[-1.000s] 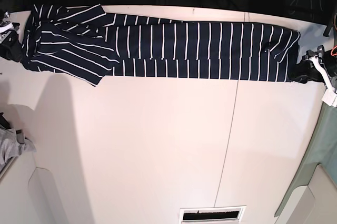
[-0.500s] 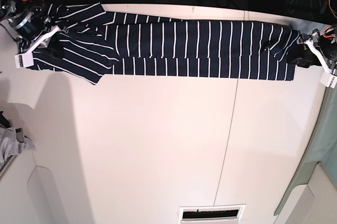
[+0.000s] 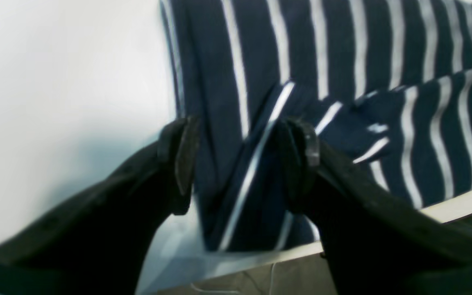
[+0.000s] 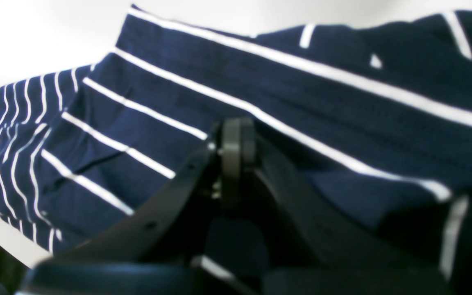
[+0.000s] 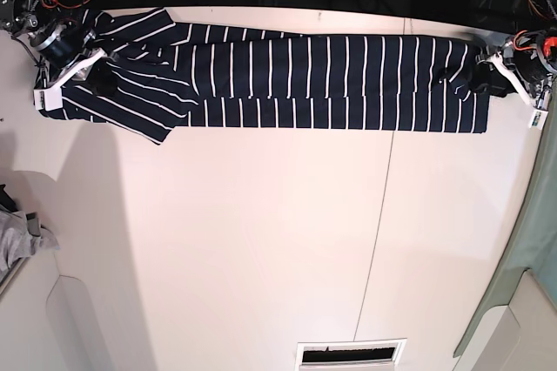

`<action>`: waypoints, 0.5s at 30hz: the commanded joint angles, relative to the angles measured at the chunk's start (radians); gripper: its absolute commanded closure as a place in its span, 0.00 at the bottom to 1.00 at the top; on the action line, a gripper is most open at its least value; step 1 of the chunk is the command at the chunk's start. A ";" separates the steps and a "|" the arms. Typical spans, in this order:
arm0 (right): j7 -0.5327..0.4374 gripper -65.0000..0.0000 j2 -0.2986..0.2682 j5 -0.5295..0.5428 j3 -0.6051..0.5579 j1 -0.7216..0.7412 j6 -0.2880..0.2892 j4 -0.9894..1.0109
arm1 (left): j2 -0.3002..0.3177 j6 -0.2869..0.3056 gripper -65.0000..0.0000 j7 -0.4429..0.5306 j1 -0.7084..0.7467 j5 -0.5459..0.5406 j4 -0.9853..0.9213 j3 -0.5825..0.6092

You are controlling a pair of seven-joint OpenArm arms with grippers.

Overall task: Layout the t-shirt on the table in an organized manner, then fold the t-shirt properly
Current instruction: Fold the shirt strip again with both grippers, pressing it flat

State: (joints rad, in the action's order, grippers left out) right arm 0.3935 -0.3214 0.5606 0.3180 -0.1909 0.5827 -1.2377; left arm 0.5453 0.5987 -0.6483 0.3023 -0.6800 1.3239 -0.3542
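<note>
Navy striped t-shirt [image 5: 296, 82] lies stretched in a long folded band along the counter's [image 5: 261, 249] 12 o'clock edge. Left claw [image 3: 240, 157] stands half open astride a raised crease at the 3 o'clock end. Right claw [image 4: 236, 143] is closed tight over the sleeve end at 9 o'clock; whether cloth is pinched is unclear.

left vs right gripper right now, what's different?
The left gripper has its fingers spread with a fold of the t-shirt between them; the right gripper is shut, fingers pressed together over the cloth. Left sits at the shirt's plain end, right at the sleeve end. Both are over the t-shirt near the table's far edge.
</note>
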 commanded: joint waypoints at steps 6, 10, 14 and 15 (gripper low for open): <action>0.021 1.00 -0.014 -0.018 0.000 -0.001 -0.010 -0.002 | 0.019 0.003 0.34 0.050 -0.003 -0.011 -0.049 -0.009; 0.021 1.00 -0.014 -0.018 0.000 -0.001 -0.010 -0.002 | 0.019 0.003 0.34 0.050 -0.003 -0.018 -0.050 -0.009; 0.021 1.00 -0.014 -0.018 0.000 -0.001 -0.010 -0.002 | 0.019 0.021 0.34 0.050 -0.003 -0.027 -0.050 -0.005; 0.021 1.00 -0.014 -0.018 0.000 -0.001 -0.010 -0.002 | 0.018 0.028 0.34 0.049 -0.003 -0.027 -0.050 -0.005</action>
State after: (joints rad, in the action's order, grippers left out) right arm 0.3935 -0.3214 0.5602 0.3180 -0.1909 0.5827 -1.2377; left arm 0.5449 0.6144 -0.6083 0.3019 -0.6937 1.2667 -0.3538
